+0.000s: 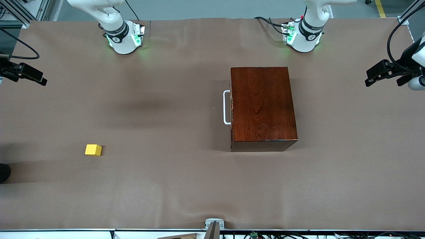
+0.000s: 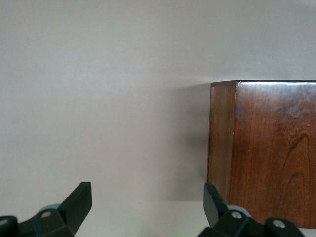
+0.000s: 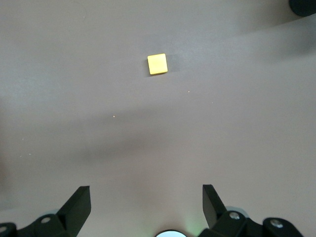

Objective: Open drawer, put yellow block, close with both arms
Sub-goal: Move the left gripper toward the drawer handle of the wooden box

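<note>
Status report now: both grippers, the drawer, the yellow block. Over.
Left gripper and right gripper open, empty, up at the table ends. Drawer shut, handle free. Yellow block alone on table, nothing in the way.

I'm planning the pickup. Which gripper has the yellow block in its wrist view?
The right gripper, fingers open, up over the table's right-arm end: its view shows the yellow block. The left gripper, also open, sees only the drawer's wooden box.
</note>
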You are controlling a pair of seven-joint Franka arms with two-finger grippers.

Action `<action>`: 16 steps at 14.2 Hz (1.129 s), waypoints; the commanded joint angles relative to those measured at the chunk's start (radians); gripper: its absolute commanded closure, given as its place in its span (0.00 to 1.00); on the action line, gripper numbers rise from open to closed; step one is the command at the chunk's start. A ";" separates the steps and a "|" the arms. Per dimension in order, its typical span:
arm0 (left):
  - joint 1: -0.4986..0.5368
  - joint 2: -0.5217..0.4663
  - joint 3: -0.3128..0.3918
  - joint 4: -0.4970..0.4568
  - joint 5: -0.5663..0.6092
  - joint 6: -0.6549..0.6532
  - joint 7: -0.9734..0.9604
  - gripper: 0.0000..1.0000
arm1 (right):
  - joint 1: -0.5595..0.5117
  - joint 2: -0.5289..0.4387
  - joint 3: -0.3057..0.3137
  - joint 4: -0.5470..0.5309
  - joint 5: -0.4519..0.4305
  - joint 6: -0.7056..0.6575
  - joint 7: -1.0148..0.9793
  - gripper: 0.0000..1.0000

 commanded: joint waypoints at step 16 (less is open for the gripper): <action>-0.021 0.030 -0.016 0.003 -0.009 0.030 -0.007 0.00 | -0.012 -0.001 0.008 0.002 -0.007 0.002 -0.009 0.00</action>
